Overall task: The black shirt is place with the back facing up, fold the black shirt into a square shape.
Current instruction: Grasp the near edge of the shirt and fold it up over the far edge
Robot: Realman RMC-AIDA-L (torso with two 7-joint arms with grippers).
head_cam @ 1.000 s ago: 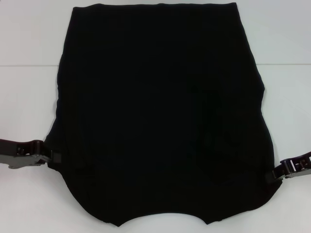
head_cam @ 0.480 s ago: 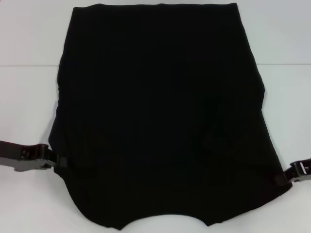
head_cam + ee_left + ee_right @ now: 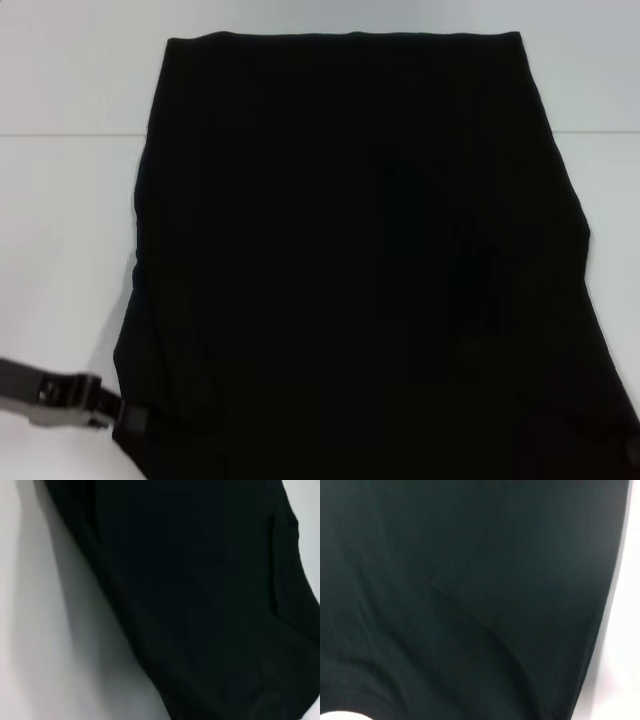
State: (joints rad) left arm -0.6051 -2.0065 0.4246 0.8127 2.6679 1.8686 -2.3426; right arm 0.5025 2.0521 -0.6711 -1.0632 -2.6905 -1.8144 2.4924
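Left gripper: low in the head view, at about 8 o'clock from the shirt's centre, arm coming in from the frame's left edge. Its dark tip meets the left border of the large plain black soft-fabric T-shirt; cloth covers the fingertip area, so gripping versus merely touching cannot be told.

Right gripper: barely in the head view, at 4 o'clock, where the shirt runs to the frame's lower right corner. It is most likely gripping the shirt.

Left wrist view: black fabric fills most of the picture, its edge running diagonally against the white tabletop, with a soft shadow alongside that edge. No fingers show.

Right wrist view: nearly all black fabric with several shallow diagonal creases; a sliver of white surface along one side. No fingers show here either.

Shirt placement: spread over the white tabletop, plain black side up, no lettering visible. Straight edge at 12 o'clock, far from the robot; sides widen toward 6 o'clock, where the cloth runs out of the frame. Left border shows slight ripples around 9 o'clock. Bare table shows at 9 o'clock, 3 o'clock and beyond the far edge.
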